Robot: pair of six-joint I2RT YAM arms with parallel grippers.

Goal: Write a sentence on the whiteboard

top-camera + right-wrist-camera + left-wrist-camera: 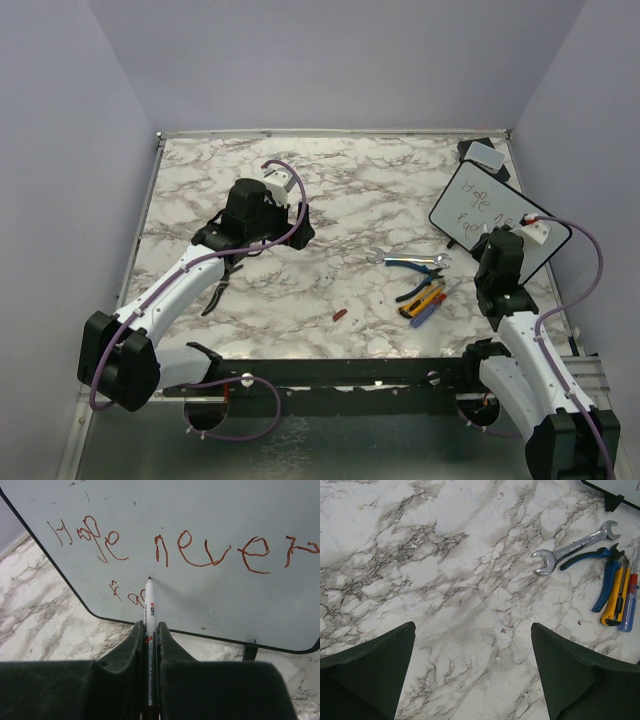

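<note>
My right gripper [148, 630] clamps the marker [149, 602], seemingly mid second line on the whiteboard [215, 515]; next, a light steady stroke down the board.

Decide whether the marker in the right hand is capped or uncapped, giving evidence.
Uncapped: the marker, gripped in the right hand, shows a bare pointed tip aimed at the whiteboard, just below red handwriting.

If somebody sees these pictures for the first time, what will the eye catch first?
The whiteboard at the far right of the table, with red handwriting, and the right gripper shut on a marker whose tip meets it. Hand tools lie left of the board; the left gripper hangs open above bare marble.
</note>
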